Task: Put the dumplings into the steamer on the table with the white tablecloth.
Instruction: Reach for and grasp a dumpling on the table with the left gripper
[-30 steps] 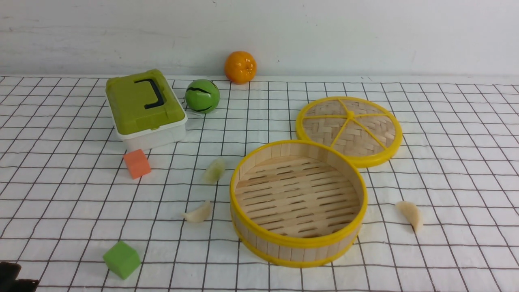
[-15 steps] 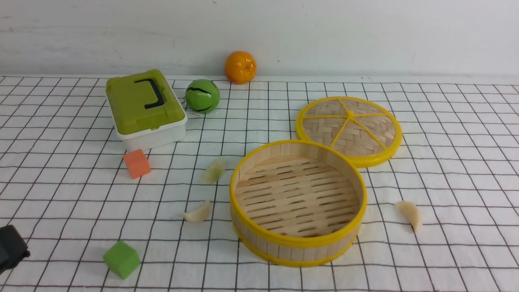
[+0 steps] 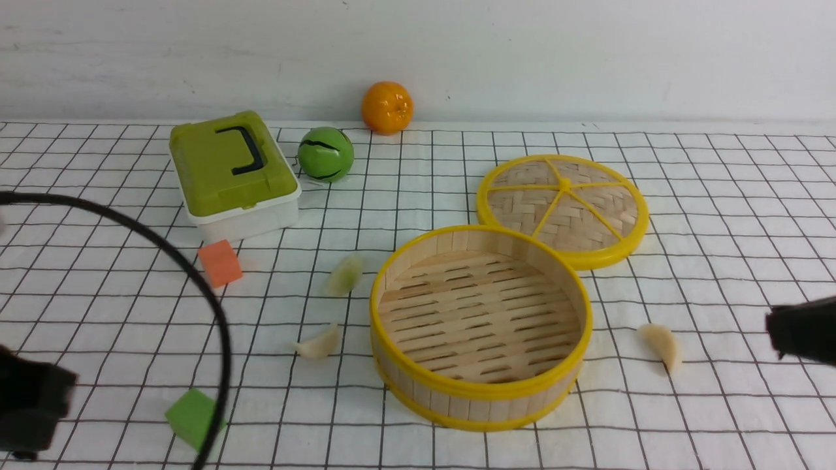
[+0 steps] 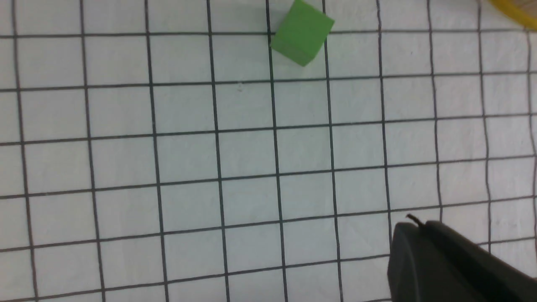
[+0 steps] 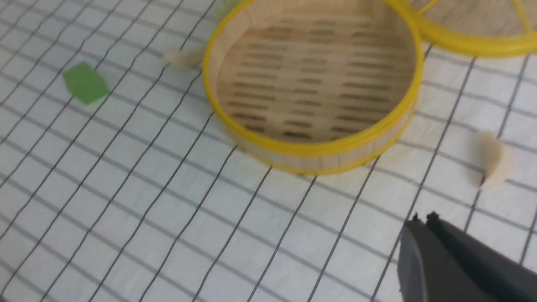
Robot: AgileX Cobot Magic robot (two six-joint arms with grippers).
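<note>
Steamer [image 3: 480, 391] in the middle of the white tablecloth [image 3: 718, 196]: round, shallow, yellow rims top and bottom, pale wooden wall, slatted floor. All three dumplings lie on the cloth outside it, small glossy crescents. One with a pale green tinge [image 3: 345, 274] is just off the steamer's left rim. A cream one [image 3: 319, 342] sits on the same side, nearer the camera and close to the wall. The third [image 3: 661, 346], also cream, lies to the steamer's right, a little apart.

The woven lid [image 3: 563, 209] with yellow spokes lies flat behind the steamer to the right, its edge meeting the far rim.

Left gripper [image 3: 29, 405] hangs well above the table, well to the steamer's left, with the green cube [image 3: 194, 418] between them. The wrist view shows it [image 4: 415, 226] with jaws pressed together on nothing. Right gripper [image 3: 793, 333] is out to the steamer's right, beyond the third dumpling. Its jaws [image 5: 423, 222] are also closed tight, holding nothing.
</note>
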